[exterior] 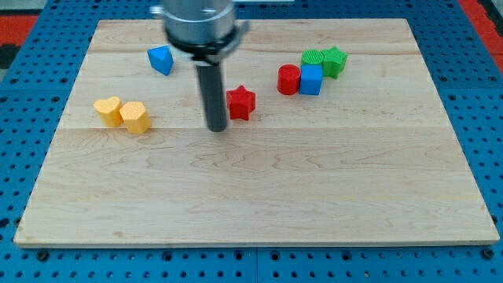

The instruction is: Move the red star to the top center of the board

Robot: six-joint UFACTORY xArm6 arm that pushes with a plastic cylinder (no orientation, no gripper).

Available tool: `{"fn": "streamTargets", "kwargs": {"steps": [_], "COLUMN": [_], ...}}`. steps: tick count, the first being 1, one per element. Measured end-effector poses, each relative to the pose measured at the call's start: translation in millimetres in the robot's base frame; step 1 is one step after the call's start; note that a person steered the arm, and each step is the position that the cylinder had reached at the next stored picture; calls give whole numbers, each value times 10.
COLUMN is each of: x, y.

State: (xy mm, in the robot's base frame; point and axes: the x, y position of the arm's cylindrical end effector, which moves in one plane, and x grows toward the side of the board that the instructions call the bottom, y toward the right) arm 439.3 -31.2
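The grey metal arm housing (200,22) above the dark rod is cut off by the view's top edge and smeared by blur. The rod hides a strip of the pale wooden board (259,196) just left of the red star-shaped block (241,102). Far right, the green round ribbed block (312,57) is partly covered by the blue cube (311,79). The blue pegboard table (23,47) runs past every edge.

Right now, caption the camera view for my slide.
My tip sits just to the view's left of the red star, mid-board on the wooden board.
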Motion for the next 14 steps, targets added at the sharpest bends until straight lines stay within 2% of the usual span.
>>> {"fn": "streamTargets", "kwargs": {"steps": [1, 2, 4, 7, 8, 9, 10, 11, 12, 13, 14], "x": [-174, -681, -408, -1851, -1398, -1627, -2007, -2102, -2125, -1559, -661], "y": [337, 300, 36, 78, -466, -660, -631, -451, -147, -340, -270]}}
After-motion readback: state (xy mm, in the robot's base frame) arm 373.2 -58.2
